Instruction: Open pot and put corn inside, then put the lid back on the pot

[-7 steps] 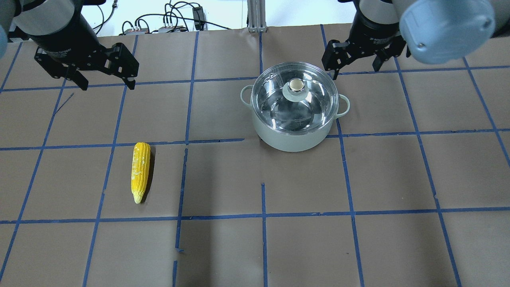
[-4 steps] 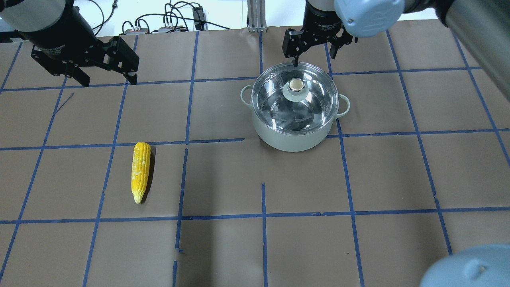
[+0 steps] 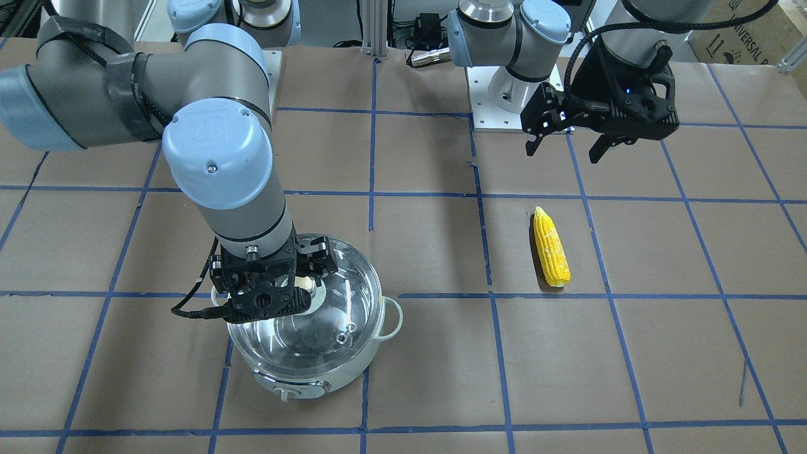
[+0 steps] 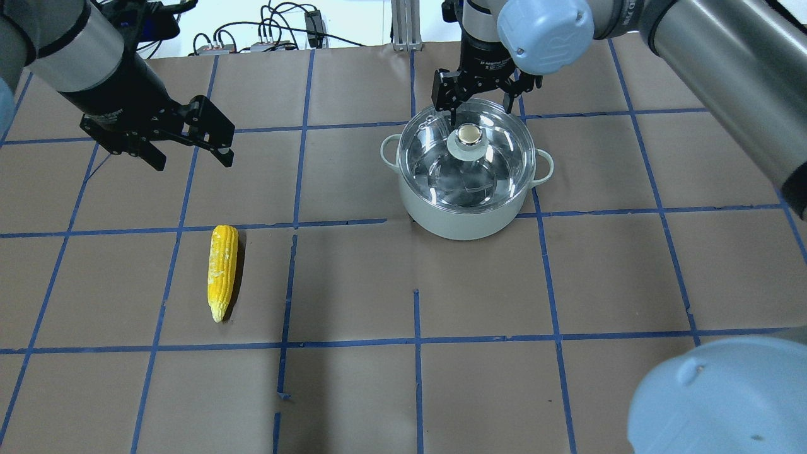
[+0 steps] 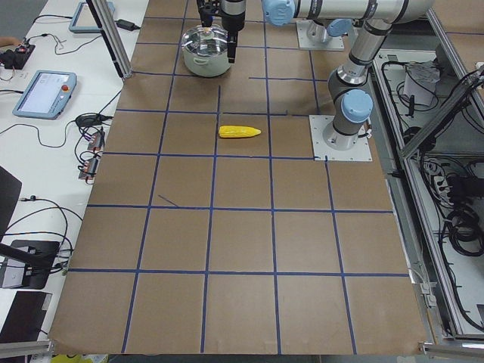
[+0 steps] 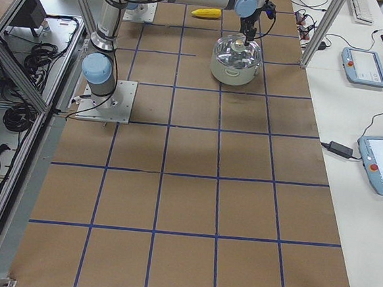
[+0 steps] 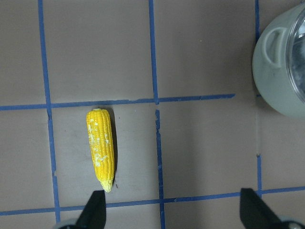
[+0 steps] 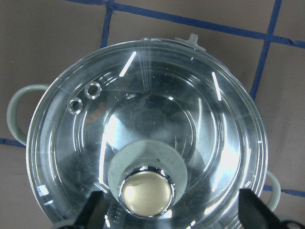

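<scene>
The pot (image 4: 460, 221) stands right of centre, pale mint outside, with the clear glass lid (image 4: 435, 170) shut on it. The lid's tan-topped knob (image 4: 468, 134) shows in the right wrist view (image 8: 145, 191). My right gripper (image 4: 479, 111) is open over the far part of the lid, its fingers on either side of the knob and slightly above it (image 8: 174, 212). The yellow corn (image 4: 222, 271) lies on the table at the left, its tip toward the near edge. My left gripper (image 4: 192, 161) is open and empty, hovering above the table beyond the corn (image 7: 101, 148).
Brown paper with a blue tape grid covers the table (image 4: 403, 378). Cables and boxes (image 4: 271, 31) lie past the far edge. My right arm's elbow (image 4: 719, 397) fills the overhead view's lower right. Tablets (image 6: 365, 65) sit on the side bench.
My right gripper has swung left from beyond the pot's far right rim to over the lid by the knob. My left gripper has moved slightly right and nearer. Corn, pot and lid have not moved.
</scene>
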Controlling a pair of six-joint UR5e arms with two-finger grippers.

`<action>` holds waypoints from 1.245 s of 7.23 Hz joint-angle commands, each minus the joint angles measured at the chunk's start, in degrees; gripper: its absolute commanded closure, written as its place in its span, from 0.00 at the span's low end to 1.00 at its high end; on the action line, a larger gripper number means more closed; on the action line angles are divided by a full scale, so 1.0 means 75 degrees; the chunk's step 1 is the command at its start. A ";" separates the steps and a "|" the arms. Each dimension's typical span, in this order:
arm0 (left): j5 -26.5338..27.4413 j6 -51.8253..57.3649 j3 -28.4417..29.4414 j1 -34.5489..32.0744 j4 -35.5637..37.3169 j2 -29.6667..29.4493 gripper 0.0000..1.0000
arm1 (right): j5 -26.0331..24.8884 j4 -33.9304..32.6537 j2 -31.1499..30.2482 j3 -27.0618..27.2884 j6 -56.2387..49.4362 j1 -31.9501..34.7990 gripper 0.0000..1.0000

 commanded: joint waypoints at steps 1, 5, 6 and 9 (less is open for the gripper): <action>0.0009 0.0012 -0.0402 0.0016 0.0283 -0.0176 0.00 | -0.0003 -0.0887 -0.0041 0.0460 0.0001 0.0020 0.01; 0.1169 0.0257 -0.1467 0.0436 0.2838 -0.1191 0.01 | -0.0015 -0.0891 0.0005 0.0543 0.0013 0.0231 0.07; 0.1147 0.0398 -0.1376 0.0647 0.3142 -0.1696 0.01 | -0.0026 -0.0891 0.0006 0.0554 0.0002 0.0231 0.13; 0.1122 0.0458 -0.1715 0.0637 0.3191 -0.1958 0.00 | -0.0038 -0.0891 0.0018 0.0566 -0.0022 0.0231 0.38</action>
